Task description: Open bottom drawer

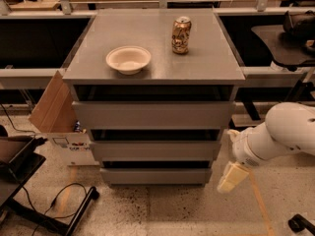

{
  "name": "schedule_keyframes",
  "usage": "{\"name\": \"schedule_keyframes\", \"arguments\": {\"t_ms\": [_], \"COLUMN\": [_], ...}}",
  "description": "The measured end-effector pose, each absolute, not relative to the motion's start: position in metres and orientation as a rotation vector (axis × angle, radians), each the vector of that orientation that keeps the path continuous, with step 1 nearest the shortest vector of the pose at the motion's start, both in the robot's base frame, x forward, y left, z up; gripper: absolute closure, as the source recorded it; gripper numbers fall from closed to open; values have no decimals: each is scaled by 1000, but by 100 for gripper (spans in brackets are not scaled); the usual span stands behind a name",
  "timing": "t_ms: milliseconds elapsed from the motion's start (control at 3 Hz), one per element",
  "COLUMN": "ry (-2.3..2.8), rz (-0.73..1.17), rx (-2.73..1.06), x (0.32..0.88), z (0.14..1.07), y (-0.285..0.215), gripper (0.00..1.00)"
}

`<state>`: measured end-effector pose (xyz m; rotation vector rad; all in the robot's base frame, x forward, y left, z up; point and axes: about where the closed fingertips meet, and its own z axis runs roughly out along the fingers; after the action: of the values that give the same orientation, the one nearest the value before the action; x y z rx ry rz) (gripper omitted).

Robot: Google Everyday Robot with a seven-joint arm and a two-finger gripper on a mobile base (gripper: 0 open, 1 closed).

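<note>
Three grey drawers, all closed; the bottom drawer [156, 176] sits lower centre. One bowl [128, 59] and one can [181, 35] stand above. One gripper [232, 177] hangs lower right, open.

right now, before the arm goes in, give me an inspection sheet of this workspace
surface: grey cabinet top, holding two items.
job's things: bottom drawer looks closed; top drawer and middle drawer look closed too.
clutter: white bowl and can, upright, on the top, apart from each other.
grippers: gripper low at the cabinet's right, beside the bottom drawer's right end; no contact seen.
cables: black cable looped on the floor, lower left.
surroundings: cardboard box at the cabinet's left side.
</note>
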<state>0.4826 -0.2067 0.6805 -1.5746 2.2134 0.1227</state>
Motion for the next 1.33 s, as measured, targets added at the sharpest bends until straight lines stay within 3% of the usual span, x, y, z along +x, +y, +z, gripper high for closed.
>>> {"name": "schedule_keyframes", "arguments": {"t_ms": [333, 1333], "ry": [2213, 2312], "rz": [122, 152], "rx": [-1576, -1699], "x": [483, 482], "z": [679, 512], "y": [-206, -210], "gripper": [0, 0]}}
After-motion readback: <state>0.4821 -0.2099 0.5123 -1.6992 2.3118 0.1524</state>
